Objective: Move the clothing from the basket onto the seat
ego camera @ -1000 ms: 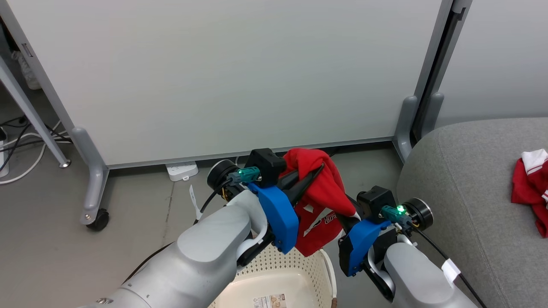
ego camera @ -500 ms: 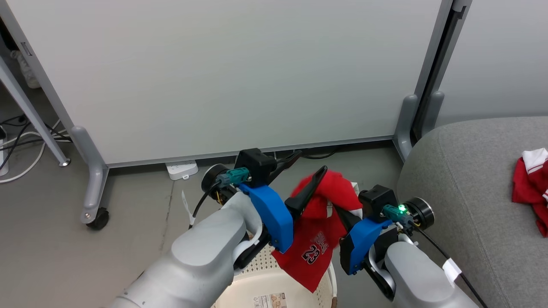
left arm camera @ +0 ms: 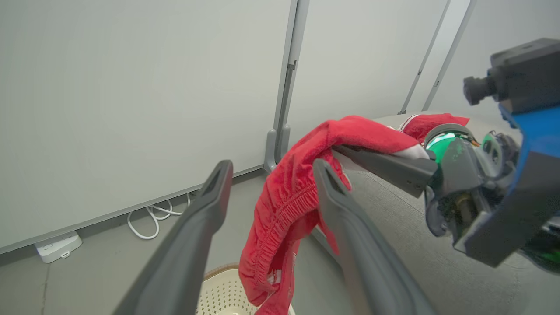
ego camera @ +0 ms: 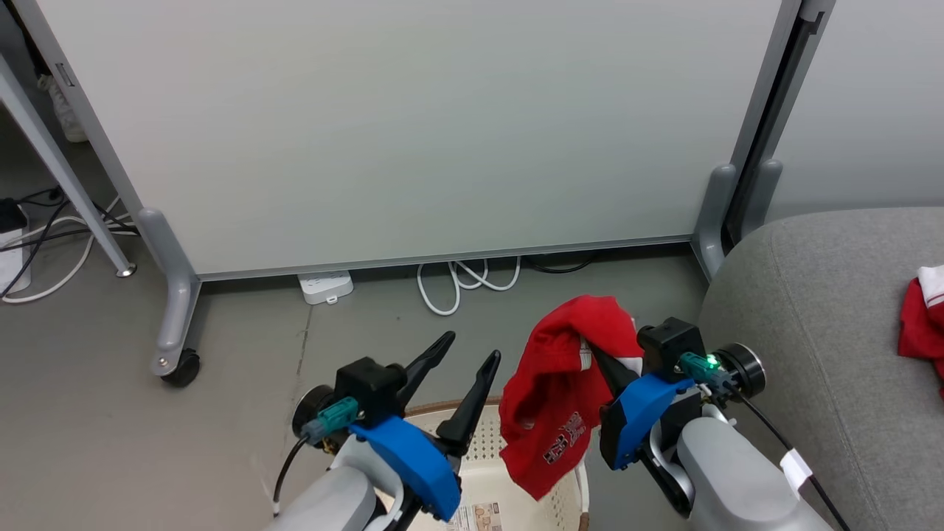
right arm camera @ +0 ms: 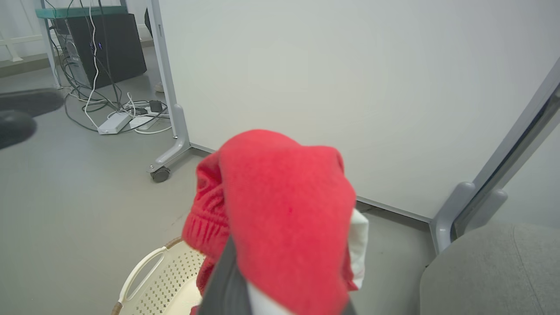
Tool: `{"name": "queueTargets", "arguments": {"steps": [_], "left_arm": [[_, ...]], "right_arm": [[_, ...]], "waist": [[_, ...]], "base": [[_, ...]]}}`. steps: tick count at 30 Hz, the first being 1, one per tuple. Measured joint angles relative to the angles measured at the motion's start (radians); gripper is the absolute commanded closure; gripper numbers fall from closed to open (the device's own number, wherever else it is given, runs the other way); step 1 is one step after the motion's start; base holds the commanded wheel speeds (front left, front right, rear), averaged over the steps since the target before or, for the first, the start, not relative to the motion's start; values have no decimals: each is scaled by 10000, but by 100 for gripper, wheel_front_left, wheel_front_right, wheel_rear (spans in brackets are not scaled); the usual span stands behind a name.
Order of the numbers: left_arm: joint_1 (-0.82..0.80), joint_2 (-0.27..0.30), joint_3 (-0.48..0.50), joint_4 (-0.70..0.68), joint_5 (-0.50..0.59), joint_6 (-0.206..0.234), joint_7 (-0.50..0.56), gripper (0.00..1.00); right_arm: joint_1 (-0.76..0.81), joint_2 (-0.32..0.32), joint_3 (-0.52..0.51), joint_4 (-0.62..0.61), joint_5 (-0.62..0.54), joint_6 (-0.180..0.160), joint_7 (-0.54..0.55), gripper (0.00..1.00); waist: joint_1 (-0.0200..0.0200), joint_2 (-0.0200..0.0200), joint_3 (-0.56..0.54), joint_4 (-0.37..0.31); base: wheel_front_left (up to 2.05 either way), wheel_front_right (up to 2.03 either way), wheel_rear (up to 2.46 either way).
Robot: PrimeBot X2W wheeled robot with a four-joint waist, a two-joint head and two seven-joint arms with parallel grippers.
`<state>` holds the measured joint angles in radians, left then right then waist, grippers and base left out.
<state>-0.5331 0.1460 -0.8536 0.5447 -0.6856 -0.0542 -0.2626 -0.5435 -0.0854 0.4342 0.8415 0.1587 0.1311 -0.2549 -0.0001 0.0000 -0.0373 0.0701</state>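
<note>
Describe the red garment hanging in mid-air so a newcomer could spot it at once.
Left of the grey seat, above the cream basket, the red garment hangs from the right gripper's shut jaws. Unlike the other red garment lying on the seat, it dangles in the air and bears a dark print.

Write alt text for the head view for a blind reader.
The right gripper holds a red garment hanging over the cream basket, while the open left gripper sits empty beside it. A second red garment lies on the grey seat at right, with a white partition behind.
</note>
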Motion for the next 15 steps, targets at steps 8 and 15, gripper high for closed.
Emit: {"name": "queueTargets", "arguments": {"steps": [8, 15], "left_arm": [[1736, 58, 1559, -978, 1329, 69, -2, 0], [2545, 69, 2382, -1118, 2004, -165, -2, 0]], "right_arm": [[189, -92, -314, -105, -107, 0, 0, 100], [368, -123, -479, -213, -197, 0, 82, 100]], "waist": [[0, 0, 48, 149], [2, 0, 77, 203]], "base": [[0, 0, 0], [0, 0, 0]]}}
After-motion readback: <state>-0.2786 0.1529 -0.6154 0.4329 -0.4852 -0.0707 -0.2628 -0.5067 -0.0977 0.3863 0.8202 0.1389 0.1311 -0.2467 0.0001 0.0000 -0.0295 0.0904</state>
